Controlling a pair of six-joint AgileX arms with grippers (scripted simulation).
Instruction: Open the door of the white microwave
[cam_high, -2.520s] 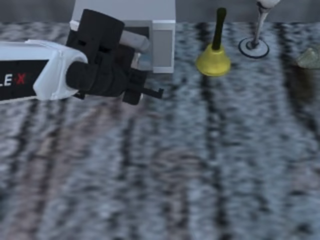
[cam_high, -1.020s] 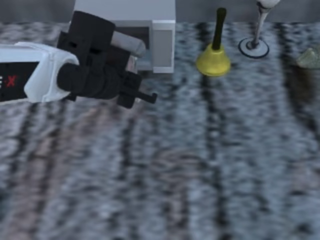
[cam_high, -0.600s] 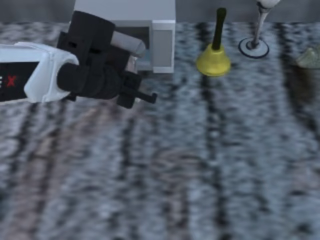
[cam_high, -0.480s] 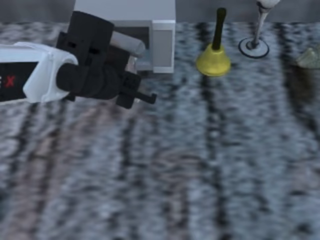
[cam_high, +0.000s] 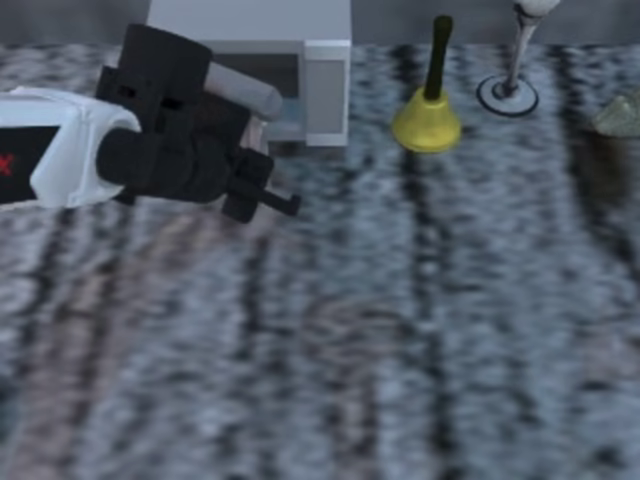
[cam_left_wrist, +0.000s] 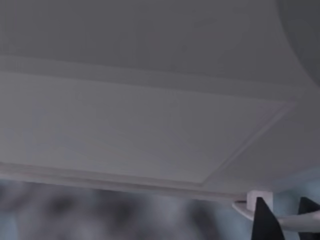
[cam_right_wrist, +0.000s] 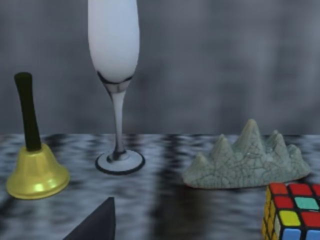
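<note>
Left tool (cam_high: 262, 190) sits at the white microwave (cam_high: 262, 40)'s front edge, pinched shut on the door (cam_left_wrist: 150, 130) handle. Loads of bare table (cam_high: 400, 350) in front of the microwave.

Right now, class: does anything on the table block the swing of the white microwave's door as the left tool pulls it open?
Nothing visible does: the left tool is at the grey-windowed door, bare table in front.

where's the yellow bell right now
In the top view the yellow bell stands at the table's far edge, right of centre, between the white microwave on its left and the wine glass on its right.
</note>
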